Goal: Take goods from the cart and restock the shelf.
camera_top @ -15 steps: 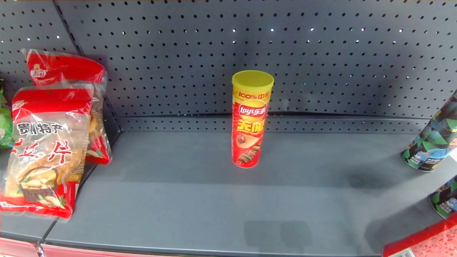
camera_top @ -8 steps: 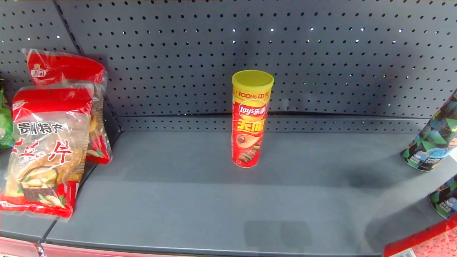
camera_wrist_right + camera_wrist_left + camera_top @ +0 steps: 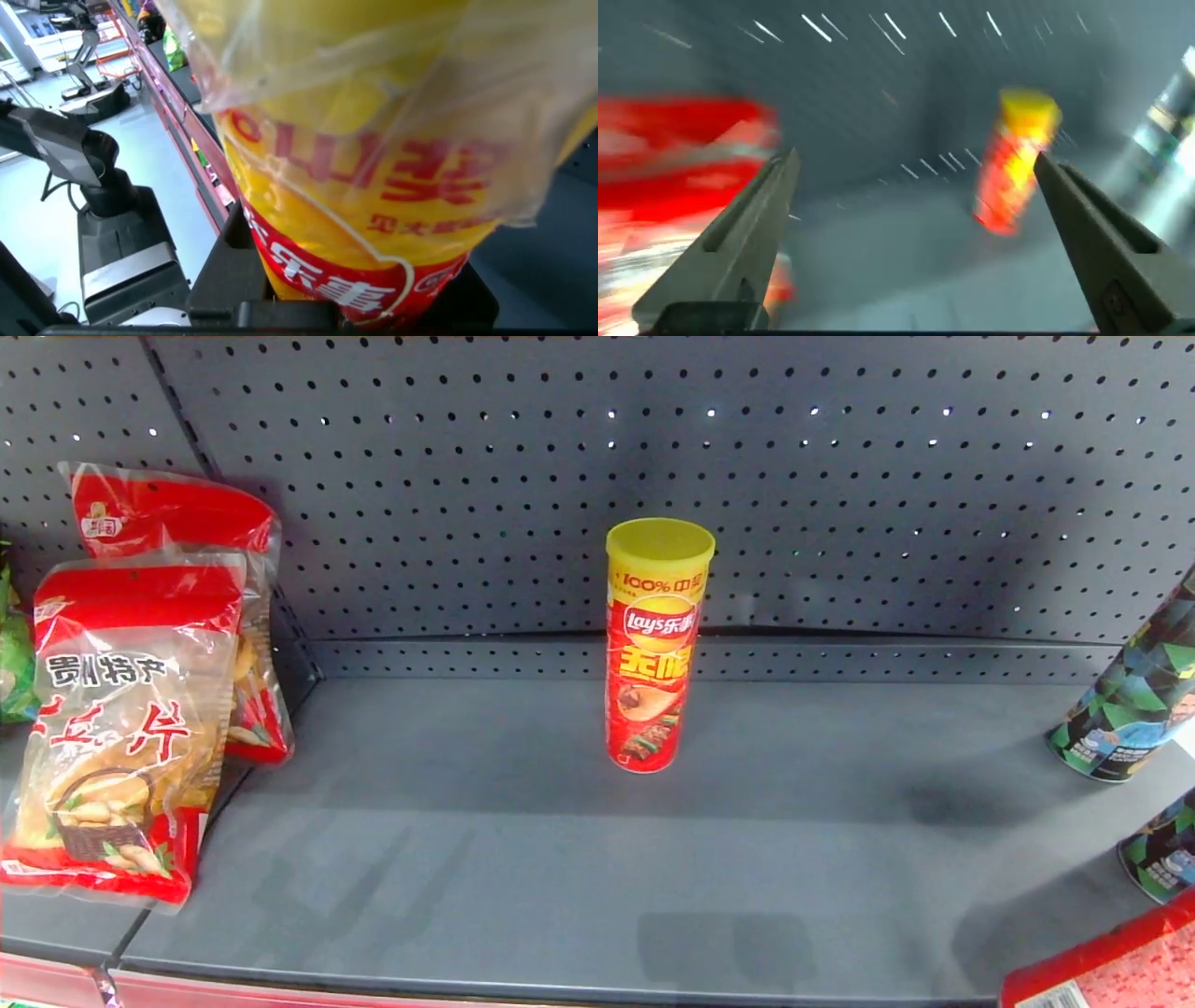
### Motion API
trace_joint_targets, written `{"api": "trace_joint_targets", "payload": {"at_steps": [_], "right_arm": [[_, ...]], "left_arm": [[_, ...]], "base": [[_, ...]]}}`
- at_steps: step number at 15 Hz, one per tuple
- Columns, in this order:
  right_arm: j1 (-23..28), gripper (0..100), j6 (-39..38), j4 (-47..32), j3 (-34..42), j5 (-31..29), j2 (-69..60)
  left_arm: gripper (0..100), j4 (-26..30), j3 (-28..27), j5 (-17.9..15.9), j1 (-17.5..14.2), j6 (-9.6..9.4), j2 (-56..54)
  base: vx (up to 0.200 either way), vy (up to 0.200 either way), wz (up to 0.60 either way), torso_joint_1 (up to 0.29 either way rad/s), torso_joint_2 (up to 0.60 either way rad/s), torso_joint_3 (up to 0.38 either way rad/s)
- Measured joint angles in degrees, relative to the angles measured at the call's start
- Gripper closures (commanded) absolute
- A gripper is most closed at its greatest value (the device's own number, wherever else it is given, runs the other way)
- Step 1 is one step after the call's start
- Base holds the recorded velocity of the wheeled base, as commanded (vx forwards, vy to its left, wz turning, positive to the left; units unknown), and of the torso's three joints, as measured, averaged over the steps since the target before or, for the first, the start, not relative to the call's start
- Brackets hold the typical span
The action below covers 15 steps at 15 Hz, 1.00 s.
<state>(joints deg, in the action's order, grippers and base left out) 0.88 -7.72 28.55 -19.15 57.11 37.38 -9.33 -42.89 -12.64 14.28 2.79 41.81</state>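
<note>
Restock run, placing step, as I judge it. Right claw (image 3: 350,313) is closed on a yellow pack (image 3: 374,177) that sits close against its palm. Left claw (image 3: 915,159) is spread wide and holds nothing. The red can (image 3: 1013,159) stands upright well ahead of it on the shelf (image 3: 560,859). Next move: bring the pack to bare shelf beside that can, set it down upright, then release.

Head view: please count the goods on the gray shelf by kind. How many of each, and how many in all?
Chip can: 1
Red snack bags: 2
Patterned cans: 2
Green packet, cut off by the picture's edge: 1
Total: 6
</note>
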Motion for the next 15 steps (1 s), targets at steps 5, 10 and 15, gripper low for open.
{"api": "trace_joint_targets", "payload": {"at_steps": [5, 10, 15], "right_arm": [[0.09, 100, 0.06, 0.00, 0.30, 0.06, 1.68], [0.05, 100, 0.13, 0.07, -2.43, 0.09, 4.66], [-0.17, 100, 0.24, 0.07, -4.28, 0.06, 7.17]], "left_arm": [[0, -14.07, 3.97, -16.75, -0.33, -1.51, 14.49], [0, -58.94, 16.08, -24.09, -1.29, -2.06, 34.40], [0, -72.62, 12.50, -28.40, 1.49, -0.79, 52.53]], "base": [[0.000, 0.000, 0.00, 0.000, 0.00, 0.000], [0.000, 0.000, 0.00, 0.000, 0.00, 0.000], [0.000, 0.000, 0.00, 0.000, 0.00, 0.000]]}}
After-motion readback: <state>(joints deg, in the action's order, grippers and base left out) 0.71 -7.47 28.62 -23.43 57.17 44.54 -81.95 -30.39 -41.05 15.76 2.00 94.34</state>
